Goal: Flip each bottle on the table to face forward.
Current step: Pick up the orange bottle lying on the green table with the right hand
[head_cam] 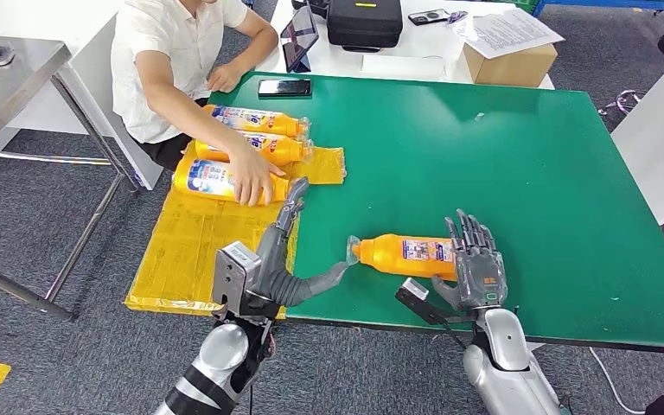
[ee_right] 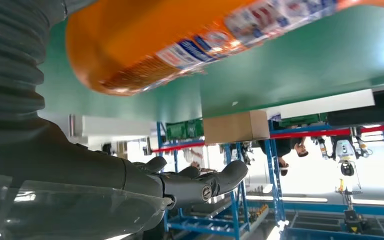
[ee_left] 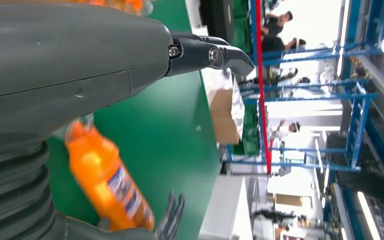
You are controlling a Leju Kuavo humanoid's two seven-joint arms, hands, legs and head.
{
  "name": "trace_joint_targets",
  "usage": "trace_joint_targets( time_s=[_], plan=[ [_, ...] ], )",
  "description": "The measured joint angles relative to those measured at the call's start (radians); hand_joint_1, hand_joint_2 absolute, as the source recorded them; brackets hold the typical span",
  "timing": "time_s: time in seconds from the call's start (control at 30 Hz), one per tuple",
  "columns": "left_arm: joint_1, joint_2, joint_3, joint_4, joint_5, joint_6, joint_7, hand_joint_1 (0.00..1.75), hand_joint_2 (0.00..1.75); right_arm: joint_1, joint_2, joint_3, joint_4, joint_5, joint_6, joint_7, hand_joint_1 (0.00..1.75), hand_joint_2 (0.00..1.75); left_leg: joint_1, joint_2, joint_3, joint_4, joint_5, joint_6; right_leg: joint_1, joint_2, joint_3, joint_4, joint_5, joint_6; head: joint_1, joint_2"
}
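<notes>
An orange bottle lies on its side on the green table near the front edge, its clear cap pointing to the left. My right hand is at the bottle's base end with its fingers spread and holds nothing. My left hand is open at the table's left front corner, its thumb reaching toward the cap without gripping it. The left wrist view shows the bottle beyond my left hand. In the right wrist view the bottle lies close by my right hand, whose fingers are apart from it.
Three more orange bottles lie on a yellow sheet at the table's left edge. A seated person's hand rests on the nearest one. A phone, a tablet, a black case and a cardboard box are at the back.
</notes>
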Motion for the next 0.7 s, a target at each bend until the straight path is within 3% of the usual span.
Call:
trace_joint_targets(
  time_s=[0.23,0.4,0.7],
  plan=[
    [0.001,-0.002,-0.03,0.001,0.012,0.025,0.006,0.0,1.75,-0.034,-0.008,-0.027,0.053,0.103,0.0,0.075,0.0,1.75,0.0,0.0,-0.001,0.0,0.0,0.0,0.0,0.0,0.0,0.0,0.0,0.0,0.0,0.0],
    [0.001,-0.002,-0.036,0.011,0.007,0.039,0.009,0.0,1.75,-0.088,-0.022,-0.039,0.14,0.081,0.033,0.093,0.0,1.75,-0.001,0.0,-0.001,0.0,0.0,0.0,-0.001,0.0,0.0,0.0,0.0,0.0,0.0,0.0],
    [-0.005,-0.004,-0.05,0.042,0.023,0.024,0.056,0.0,1.75,-0.215,-0.014,-0.024,0.33,0.044,0.226,0.122,0.0,1.75,0.0,0.001,0.001,0.0,0.0,0.0,0.0,0.001,0.001,0.0,0.0,0.0,0.0,0.0]
  ],
)
